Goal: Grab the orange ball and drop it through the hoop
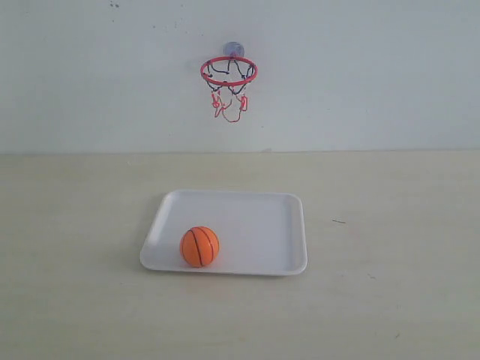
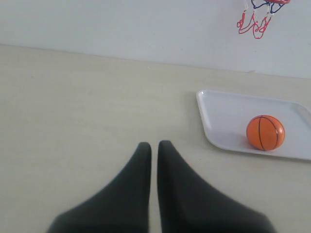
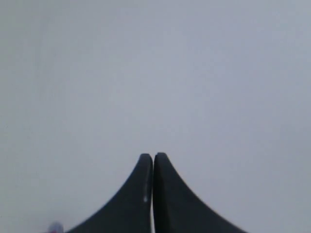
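The orange ball rests in the front left part of a white tray on the table. High on the back wall, the hoop hangs with its red rim and dangling net. The left wrist view shows the ball on the tray and the net's lower strings. My left gripper is shut and empty, hovering over bare table well away from the tray. My right gripper is shut, empty, and faces the wall, with a bit of the hoop at the lower left edge of its view. Neither gripper appears in the exterior view.
A pale wooden table runs back to a light wall. A small dark mark lies on the table right of the tray.
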